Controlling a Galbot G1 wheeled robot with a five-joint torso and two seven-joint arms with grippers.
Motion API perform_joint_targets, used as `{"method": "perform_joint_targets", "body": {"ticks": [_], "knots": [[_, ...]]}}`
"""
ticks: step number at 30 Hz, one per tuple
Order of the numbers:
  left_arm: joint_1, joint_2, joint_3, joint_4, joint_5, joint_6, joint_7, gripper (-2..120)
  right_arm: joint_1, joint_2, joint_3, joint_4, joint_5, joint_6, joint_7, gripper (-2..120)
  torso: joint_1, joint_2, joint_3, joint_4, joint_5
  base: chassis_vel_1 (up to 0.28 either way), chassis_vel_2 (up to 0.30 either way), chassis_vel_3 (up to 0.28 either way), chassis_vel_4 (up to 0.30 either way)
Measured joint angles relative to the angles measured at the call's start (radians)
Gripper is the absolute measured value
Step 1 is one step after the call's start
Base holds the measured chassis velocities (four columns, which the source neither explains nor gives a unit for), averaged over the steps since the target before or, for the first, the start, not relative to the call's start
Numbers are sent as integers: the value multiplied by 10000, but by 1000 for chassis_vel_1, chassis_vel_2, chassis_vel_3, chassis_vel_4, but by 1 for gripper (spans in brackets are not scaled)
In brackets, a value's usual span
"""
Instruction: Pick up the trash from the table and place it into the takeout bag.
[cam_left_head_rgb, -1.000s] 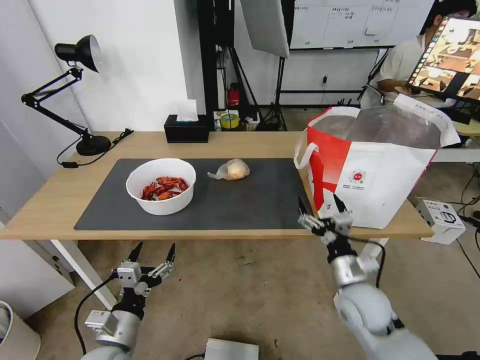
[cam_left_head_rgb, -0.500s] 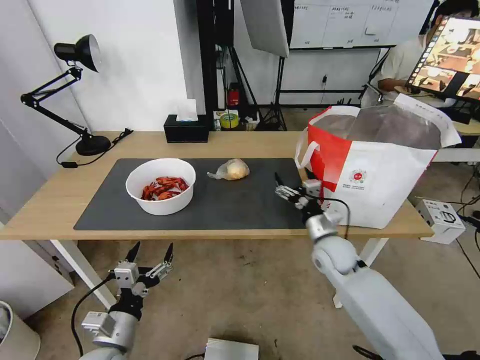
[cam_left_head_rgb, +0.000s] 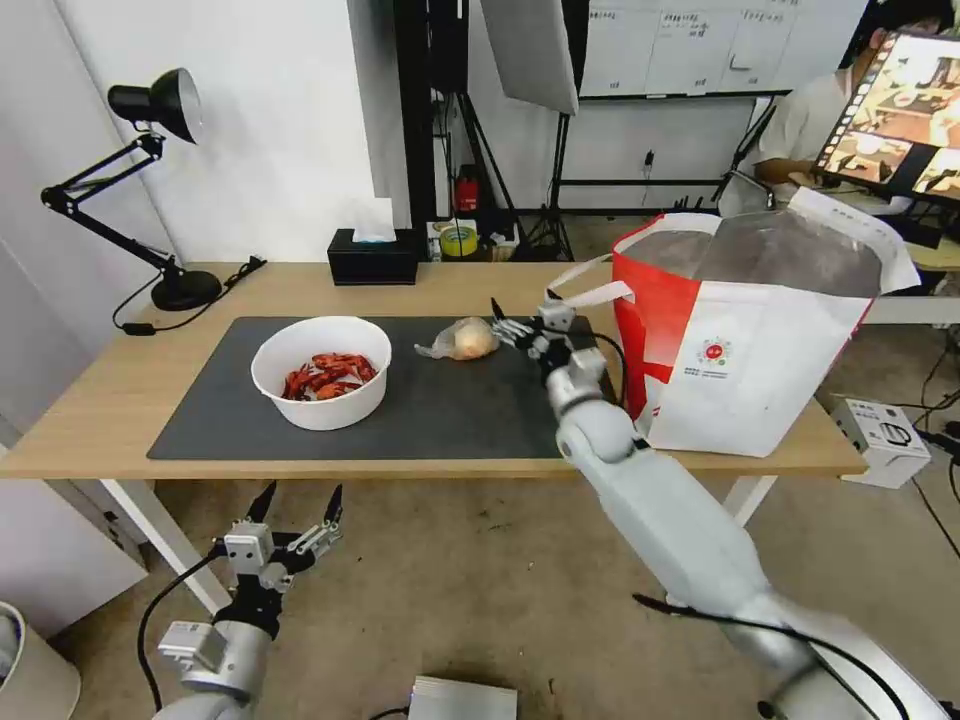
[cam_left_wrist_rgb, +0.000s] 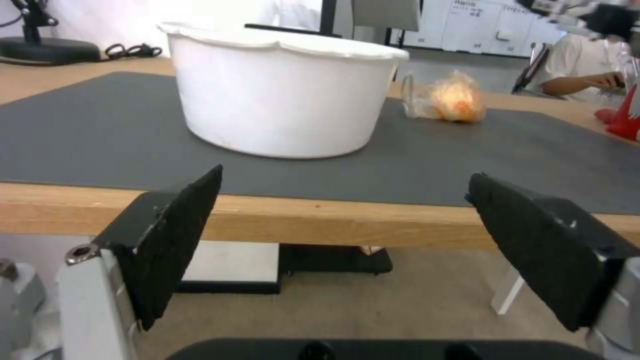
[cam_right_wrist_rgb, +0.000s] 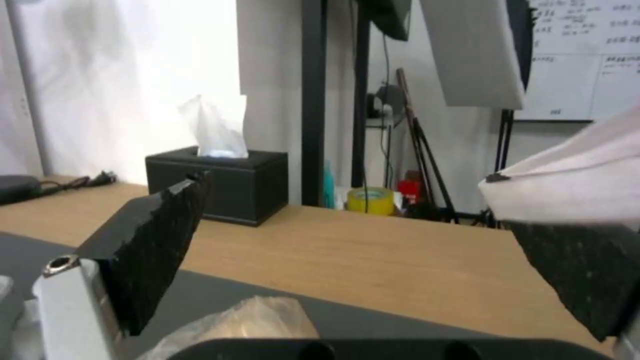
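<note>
On the table (cam_left_head_rgb: 110, 400), bowl (cam_left_head_rgb: 321, 385) & bagged lump (cam_left_head_rgb: 462, 340) are still waiting; right claw (cam_left_head_rgb: 524, 322) is hovering open beside lump, w/ bag handle (cam_left_head_rgb: 592, 295) snagging it.

takeout bag (cam_left_head_rgb: 760, 350) on right side behind right arm, clear bag (cam_right_wrist_rgb: 233, 325) cut off at right wrist frame edge

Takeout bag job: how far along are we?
Nothing can be confirmed inside the white-and-red takeout bag; its contents are hidden. In hand: nothing gripped. The right gripper is open over the dark grey mat, right beside the clear bag with a beige lump. Left: that bag and the white bowl of red crayfish, both on the mat. The left gripper hangs open below the table edge.
</note>
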Motion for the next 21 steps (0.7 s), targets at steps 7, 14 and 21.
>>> {"method": "perform_joint_targets", "body": {"ticks": [7, 14, 21], "knots": [[24, 0, -108, -13, -72, -17, 3, 100, 548, 554, -214, -813, -26, -243, -60, 100, 0, 0, 0, 0, 1, 0, 0, 0, 0], [47, -55, -271, -51, -163, -55, 12, 100, -441, -51, -127, 603, 20, -563, 427, 100, -2, 1, -2, -3, 5, 0, 0, 0, 0], [-78, -47, -48, 42, -129, -59, 16, 100, -1422, -698, 125, 1677, 67, -720, 542, 100, -2, 2, -2, -3, 4, 0, 0, 0, 0]]}}
